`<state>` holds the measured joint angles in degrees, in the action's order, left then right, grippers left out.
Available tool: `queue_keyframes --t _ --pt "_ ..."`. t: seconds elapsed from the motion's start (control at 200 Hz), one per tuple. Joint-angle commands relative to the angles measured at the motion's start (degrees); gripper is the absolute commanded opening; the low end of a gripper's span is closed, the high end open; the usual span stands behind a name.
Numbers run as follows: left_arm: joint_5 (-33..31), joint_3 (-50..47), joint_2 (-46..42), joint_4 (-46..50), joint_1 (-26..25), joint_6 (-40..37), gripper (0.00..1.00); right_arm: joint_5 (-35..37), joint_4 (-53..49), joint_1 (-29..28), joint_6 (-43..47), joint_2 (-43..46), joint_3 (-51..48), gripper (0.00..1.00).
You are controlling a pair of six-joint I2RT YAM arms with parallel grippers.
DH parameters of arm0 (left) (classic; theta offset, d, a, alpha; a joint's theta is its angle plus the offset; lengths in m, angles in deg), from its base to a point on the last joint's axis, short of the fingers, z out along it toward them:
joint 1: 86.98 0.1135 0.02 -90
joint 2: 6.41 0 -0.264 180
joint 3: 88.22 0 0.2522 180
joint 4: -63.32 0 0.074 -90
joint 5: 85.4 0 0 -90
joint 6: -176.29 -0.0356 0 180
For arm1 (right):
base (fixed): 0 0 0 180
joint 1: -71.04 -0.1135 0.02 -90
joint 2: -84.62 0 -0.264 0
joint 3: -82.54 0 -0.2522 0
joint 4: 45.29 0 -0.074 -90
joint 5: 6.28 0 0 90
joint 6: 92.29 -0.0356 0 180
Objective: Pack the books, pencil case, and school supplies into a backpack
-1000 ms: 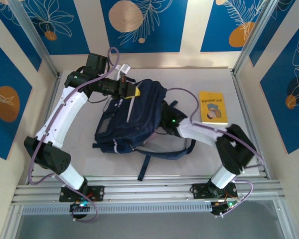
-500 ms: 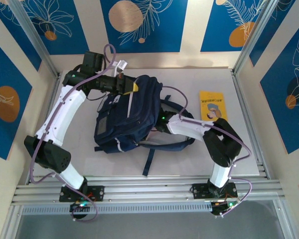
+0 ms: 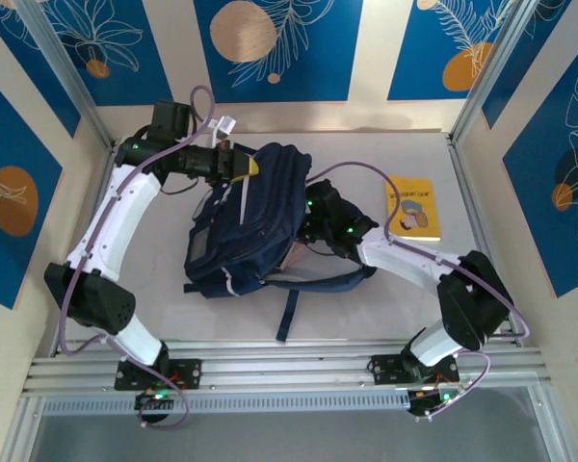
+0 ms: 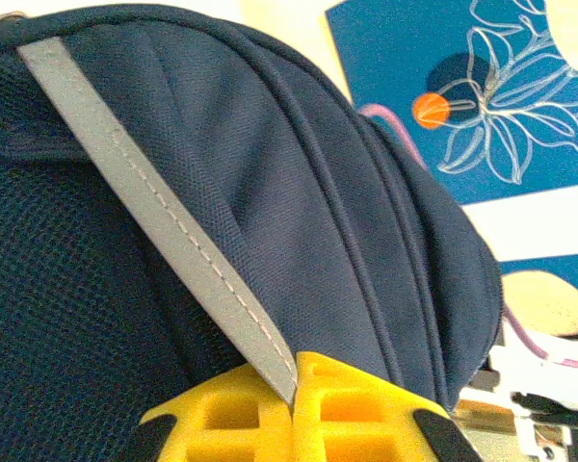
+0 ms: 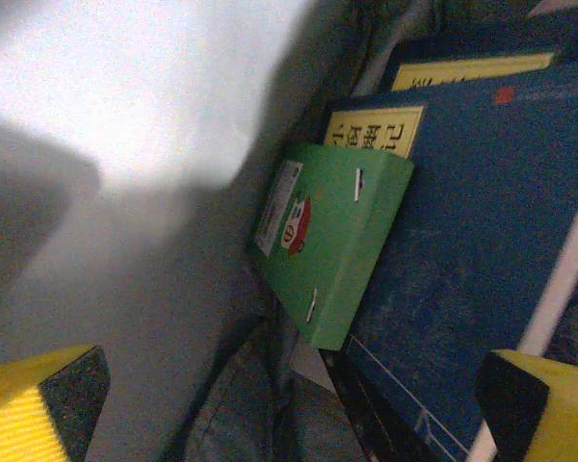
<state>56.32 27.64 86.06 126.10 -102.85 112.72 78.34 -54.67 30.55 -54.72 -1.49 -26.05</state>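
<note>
The navy backpack [image 3: 255, 217] lies mid-table with its mouth facing right. My left gripper [image 3: 253, 166] is shut on its pale grey stripe [image 4: 164, 221] at the top, the yellow fingertips [image 4: 347, 404] pinching the strip's end. My right gripper [image 3: 308, 221] is at the mouth, open [image 5: 289, 395] and holding nothing. Inside the bag a small green book [image 5: 337, 241] leans on navy books [image 5: 482, 241] with pale labels [image 5: 374, 130]. A yellow book [image 3: 412, 207] lies on the table to the right. The pencil case and school supplies are hidden.
The backpack's dark straps [image 3: 289, 308] trail toward the near edge. A metal frame rail [image 3: 477, 221] borders the table on the right, close to the yellow book. Purple cables loop over both arms.
My right gripper has opened, and its wrist has shifted toward the back of the table at the bag's mouth. The left arm has pulled the backpack's top slightly left, still pinching the stripe.
</note>
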Motion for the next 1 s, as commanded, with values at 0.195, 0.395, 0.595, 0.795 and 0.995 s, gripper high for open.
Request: queue_keyframes --t 0.195,0.395,0.595,0.795,0.995 --pt "-23.92 -11.33 -10.10 -6.05 3.30 -1.44 0.00 2.78 -9.91 10.43 1.12 11.45 -5.23 0.98" --pt "-29.10 -17.95 -6.70 -9.10 1.24 -1.40 0.00 16.24 -24.06 18.11 4.34 13.02 -2.50 0.97" --pt "-34.89 -20.36 -4.35 -13.31 0.71 0.10 0.29 31.39 -33.83 26.16 5.59 5.21 5.68 0.97" --pt "-29.29 -22.37 -4.38 -16.58 -1.28 1.07 0.49 33.59 -46.43 31.84 19.72 -18.04 28.63 0.98" --pt "-27.03 -27.56 -8.89 -20.65 -1.85 2.26 0.50 27.67 -57.92 37.11 29.05 -37.01 52.35 0.97"
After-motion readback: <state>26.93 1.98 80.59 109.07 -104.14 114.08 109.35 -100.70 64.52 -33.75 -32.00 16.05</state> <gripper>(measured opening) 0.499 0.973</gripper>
